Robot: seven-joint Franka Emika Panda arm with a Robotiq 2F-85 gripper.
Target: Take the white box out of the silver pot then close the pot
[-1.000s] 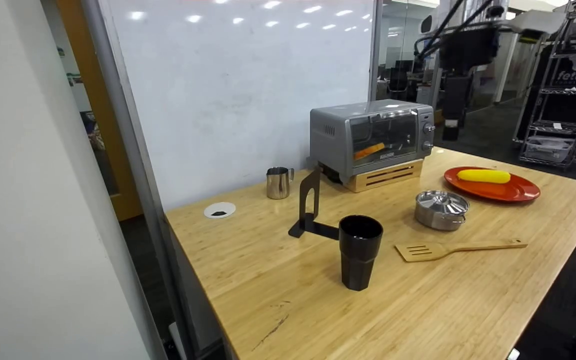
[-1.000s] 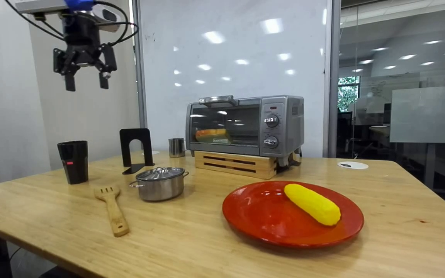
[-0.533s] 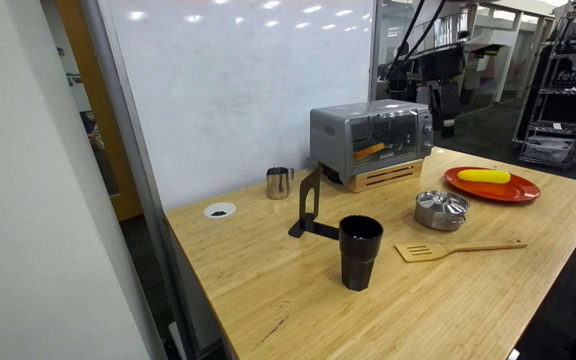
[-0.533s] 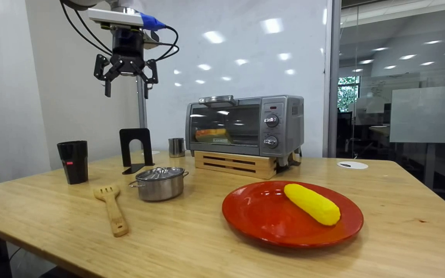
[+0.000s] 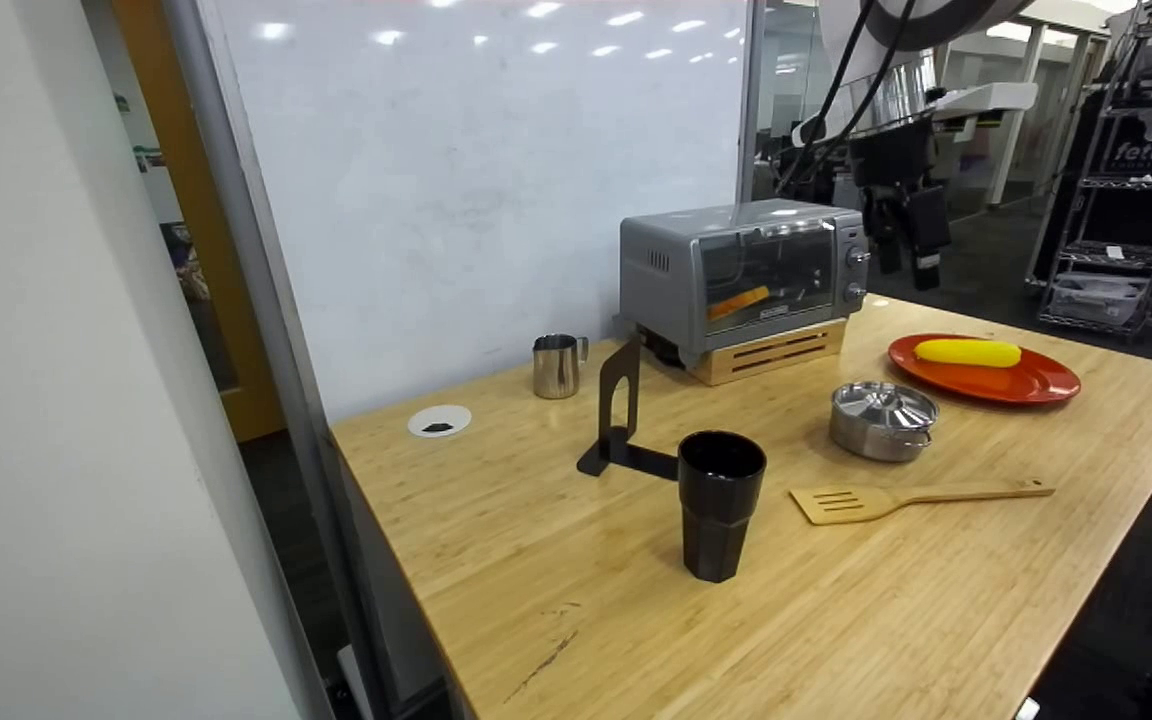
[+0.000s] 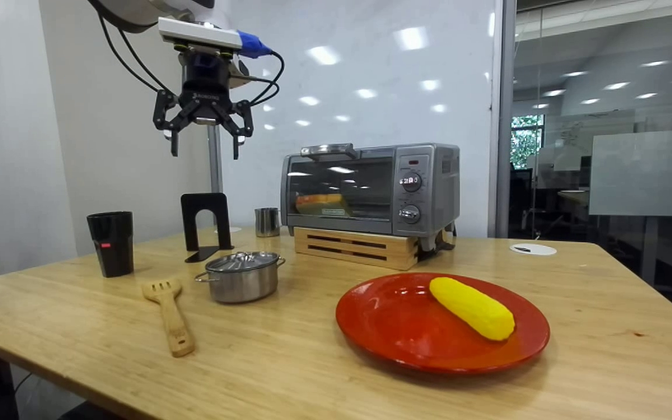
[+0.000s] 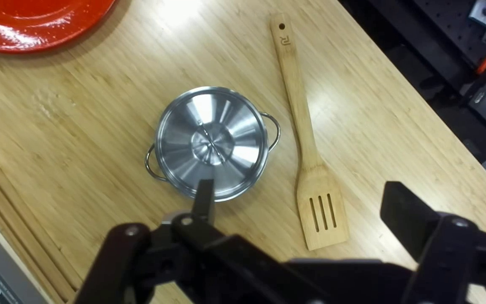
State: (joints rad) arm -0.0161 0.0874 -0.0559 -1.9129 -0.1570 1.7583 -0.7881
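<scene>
The silver pot (image 5: 878,438) stands upright on the wooden table, its knobbed metal lid (image 5: 886,402) seated on top. It also shows in an exterior view (image 6: 244,284) and from above in the wrist view (image 7: 243,162). The white box does not show in any view; the lid hides the pot's inside. My gripper (image 6: 205,154) is open and empty, pointing down, high above the table and the pot. In the wrist view my gripper (image 7: 300,190) has its fingers wide apart, one finger (image 7: 204,198) overlapping the pot's near rim in the picture.
A wooden spatula (image 7: 321,202) lies beside the pot. A black cup (image 5: 719,510) and a black bookend (image 6: 205,204) stand nearby. A red plate (image 6: 394,326) holds a yellow object (image 6: 473,308). The toaster oven (image 6: 429,192) and a silver mug (image 5: 556,368) stand at the back.
My gripper has moved over toward the pot and come a little lower, staying open. It has also tilted slightly. The pot, its lid and the other objects have not moved.
</scene>
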